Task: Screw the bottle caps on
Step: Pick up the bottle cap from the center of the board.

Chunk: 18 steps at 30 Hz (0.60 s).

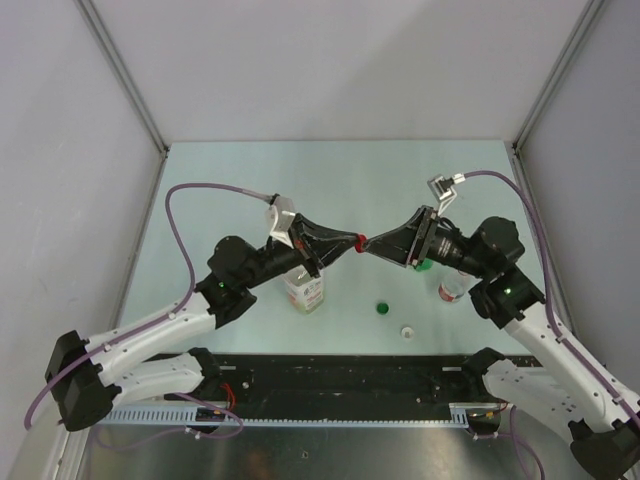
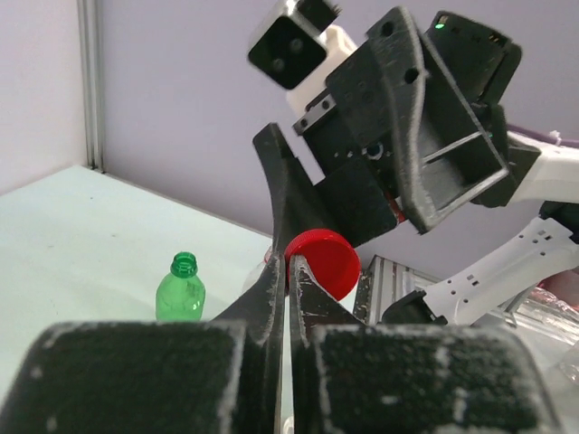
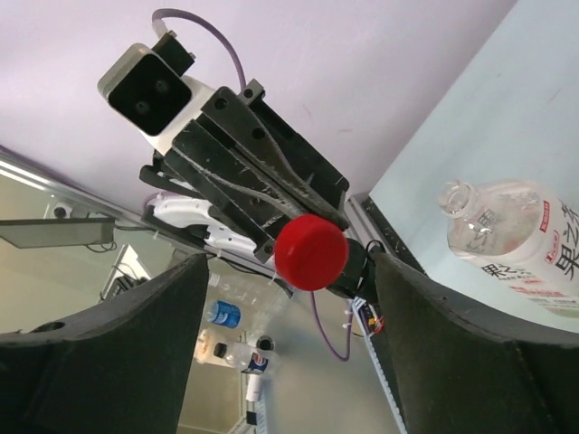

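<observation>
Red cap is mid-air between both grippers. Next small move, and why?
Probably close the right gripper on the red cap: the left gripper pinches only its rim, and the cap sits centred between the right's open fingers, so a handover looks ready.

You'll see the red cap (image 1: 361,241) up in the air, above and right of the wide clear bottle (image 1: 306,291), pinched by the left gripper (image 1: 354,242). The green cap (image 1: 381,308) and the white cap (image 1: 407,331) lie right of that bottle, the white one farther out.
</observation>
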Available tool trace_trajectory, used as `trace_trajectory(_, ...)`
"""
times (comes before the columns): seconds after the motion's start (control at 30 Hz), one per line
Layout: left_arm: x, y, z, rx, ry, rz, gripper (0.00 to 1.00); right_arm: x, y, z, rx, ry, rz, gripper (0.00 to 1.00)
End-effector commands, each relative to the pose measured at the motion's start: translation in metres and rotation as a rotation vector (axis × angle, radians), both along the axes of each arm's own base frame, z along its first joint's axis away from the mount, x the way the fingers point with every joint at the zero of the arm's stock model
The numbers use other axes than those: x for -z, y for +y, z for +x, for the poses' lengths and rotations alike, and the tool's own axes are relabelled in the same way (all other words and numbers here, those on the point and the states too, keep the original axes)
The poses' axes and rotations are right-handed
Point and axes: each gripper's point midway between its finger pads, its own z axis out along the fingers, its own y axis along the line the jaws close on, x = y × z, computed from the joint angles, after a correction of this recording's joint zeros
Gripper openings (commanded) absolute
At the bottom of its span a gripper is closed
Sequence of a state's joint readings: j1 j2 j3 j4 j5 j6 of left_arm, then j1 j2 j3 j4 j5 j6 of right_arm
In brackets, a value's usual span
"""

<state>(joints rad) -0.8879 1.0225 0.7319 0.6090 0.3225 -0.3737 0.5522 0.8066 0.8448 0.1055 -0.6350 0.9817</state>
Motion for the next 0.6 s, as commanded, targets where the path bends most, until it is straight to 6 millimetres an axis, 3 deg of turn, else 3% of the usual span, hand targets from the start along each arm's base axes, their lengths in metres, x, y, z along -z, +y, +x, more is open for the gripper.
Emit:
trace_trajectory(0.0,-0.028,0.006,-0.013,0.026,-0.096,-0.082,0.0,-0.013,0.006,0.001,-0.017,0.036,0.083,0.76)
trace_trajectory(0.57,-0.03,0.005,-0.011,0.018,-0.117,-0.099,0.0,-0.025,0.012,-0.004,-0.069,0.088,0.2,0.5)
